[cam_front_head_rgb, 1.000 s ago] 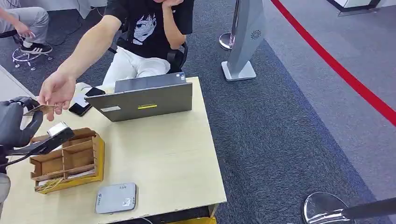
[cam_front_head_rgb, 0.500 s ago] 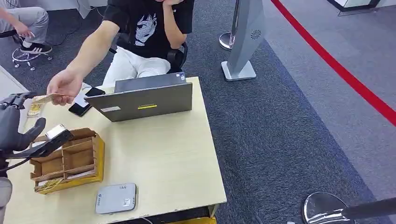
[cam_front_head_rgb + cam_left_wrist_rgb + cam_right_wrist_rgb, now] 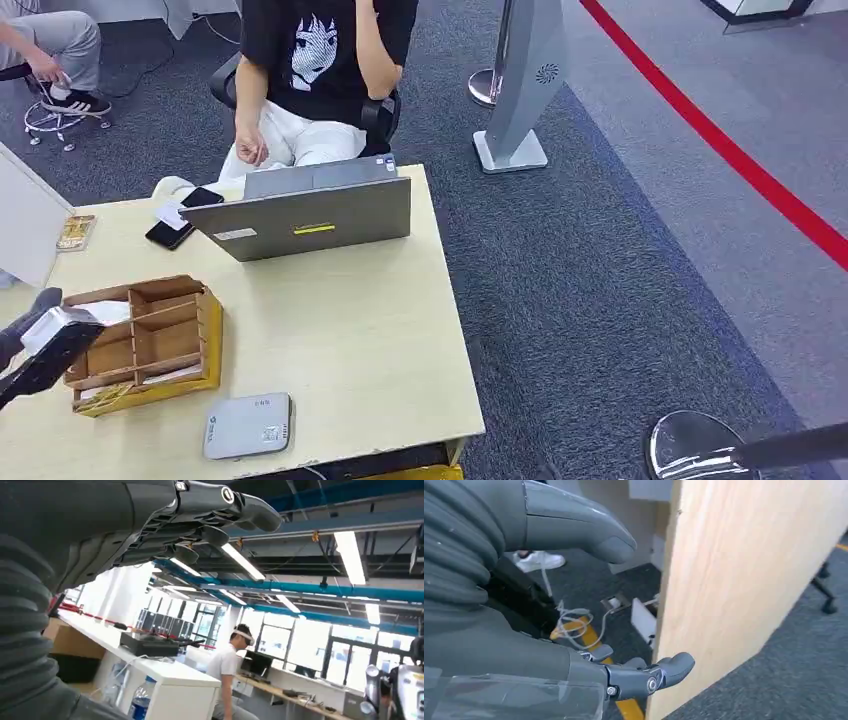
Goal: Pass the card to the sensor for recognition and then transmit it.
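My left hand (image 3: pixel 165 515) holds nothing. Its fingers are stretched out and a little apart, and it sits at the near left edge of the worktop (image 3: pixel 350 330). My right hand (image 3: pixel 499 640) is also empty, with the thumb and fingers spread, and it hangs low beside the worktop's edge. So I judge the left hand is the nearer one.

A card (image 3: pixel 76 231) lies flat at the far left corner, at about 12 to 1 o'clock from my left hand, and its long axis points away from me. I cannot tell if this is the card to pass. The grey card reader (image 3: pixel 249 424) lies at about 4 o'clock, nearer to me than the wooden organizer (image 3: pixel 150 345).
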